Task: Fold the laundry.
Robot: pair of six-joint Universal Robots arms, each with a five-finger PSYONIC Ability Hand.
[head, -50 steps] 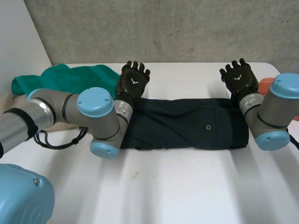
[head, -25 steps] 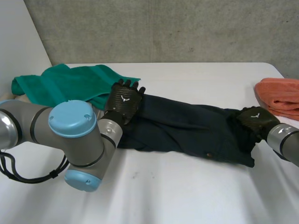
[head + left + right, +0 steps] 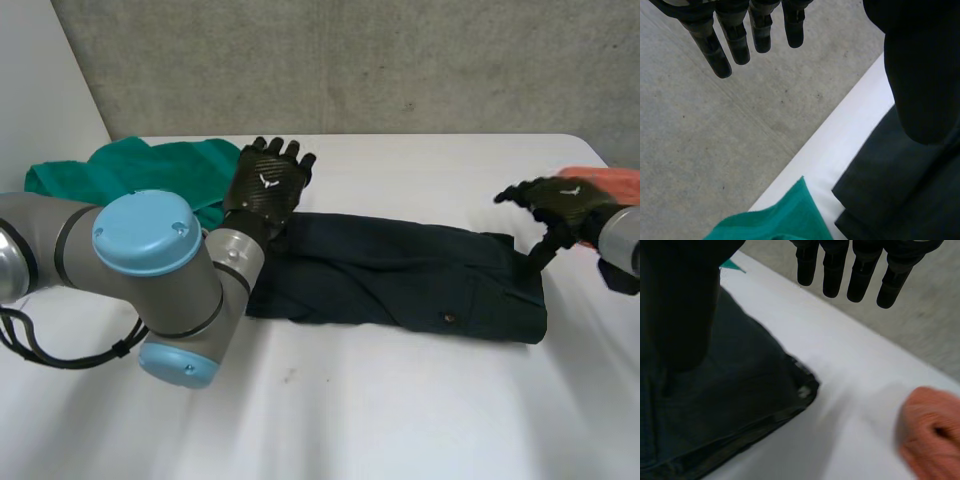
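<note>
A dark navy garment (image 3: 400,280), folded into a long band, lies across the middle of the white table (image 3: 400,410). My left hand (image 3: 268,190) hovers over the band's left end with straight fingers (image 3: 740,35) and holds nothing; below it show the dark cloth (image 3: 895,200) and a green corner (image 3: 785,220). My right hand (image 3: 562,203) hangs just past the band's right end, fingers (image 3: 850,270) spread and empty. Its thumb points down beside the garment's right corner (image 3: 802,385).
A green cloth (image 3: 150,170) lies bunched at the back left, touching the garment's left end. An orange cloth (image 3: 615,177) sits at the table's right edge behind my right hand. A grey concrete wall stands behind the table.
My right hand has lifted off the garment's right end and moved back toward the orange cloth. My left hand rose slightly off the left end. The garment now lies straighter.
</note>
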